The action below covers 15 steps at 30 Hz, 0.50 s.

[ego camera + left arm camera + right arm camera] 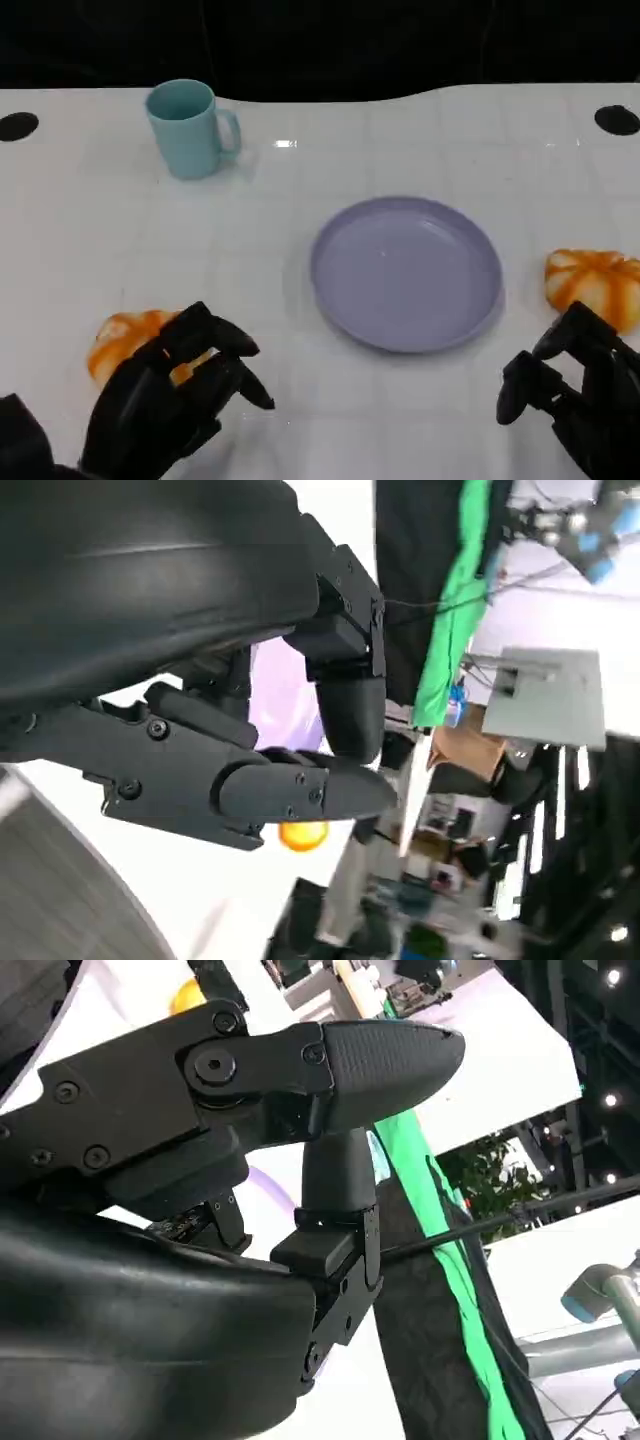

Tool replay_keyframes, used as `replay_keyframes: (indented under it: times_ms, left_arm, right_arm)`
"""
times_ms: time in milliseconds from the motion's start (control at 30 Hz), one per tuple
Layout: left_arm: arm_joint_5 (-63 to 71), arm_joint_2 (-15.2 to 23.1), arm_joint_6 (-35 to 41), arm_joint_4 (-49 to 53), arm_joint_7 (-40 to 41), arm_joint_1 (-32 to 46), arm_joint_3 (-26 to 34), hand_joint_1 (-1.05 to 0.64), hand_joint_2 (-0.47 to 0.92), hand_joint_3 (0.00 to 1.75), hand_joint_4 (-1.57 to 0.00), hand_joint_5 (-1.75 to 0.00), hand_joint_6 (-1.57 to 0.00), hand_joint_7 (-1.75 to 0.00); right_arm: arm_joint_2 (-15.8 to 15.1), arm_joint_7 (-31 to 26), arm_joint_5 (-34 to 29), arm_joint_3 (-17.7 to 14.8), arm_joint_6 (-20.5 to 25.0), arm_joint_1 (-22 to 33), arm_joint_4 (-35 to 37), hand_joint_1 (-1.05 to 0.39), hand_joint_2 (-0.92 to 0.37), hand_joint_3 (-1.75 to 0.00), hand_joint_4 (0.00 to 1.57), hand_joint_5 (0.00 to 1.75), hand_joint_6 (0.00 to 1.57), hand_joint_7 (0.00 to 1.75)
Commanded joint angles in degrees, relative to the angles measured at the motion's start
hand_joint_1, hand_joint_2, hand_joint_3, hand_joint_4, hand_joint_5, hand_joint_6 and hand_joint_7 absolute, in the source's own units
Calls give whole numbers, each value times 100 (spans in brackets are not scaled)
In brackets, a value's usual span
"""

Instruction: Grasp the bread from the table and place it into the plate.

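— Fingers (225, 365) of the left hand (165, 405): how do they lie?
— Spread and a little curled, holding nothing, hovering just over the near edge of the left bread (130, 342), which sits on the white bench (300, 420) well to the left of the plate (406, 272).
— And the right hand (580, 395)?
— Its fingers (522, 385) are apart too, empty, close in front of the second bread (592, 285), which lies just right of the plate.
— Is the plate bare?
— Yes, the purple plate carries nothing.
— Anything else?
— A light blue mug (188, 128) stands upright, beyond the plate and to its left.
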Motion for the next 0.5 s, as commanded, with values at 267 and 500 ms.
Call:
replay_keyframes:
  times_ms: [267, 500]
  left_arm:
    - [1019, 931, -571, -706, 215, -19, -51, -60, 92, 8, -25, -105, -61, -16]
    - [2351, 1663, -763, -1419, 599, 43, -80, -61, 92, 7, -12, -70, -46, -1]
  right_arm:
    - [7, -144, 117, 56, 240, 105, -270, -57, -92, -39, 76, 175, 58, 159]
    - [-19, -198, 101, 92, 288, 175, -383, -58, -92, -39, 75, 175, 57, 160]
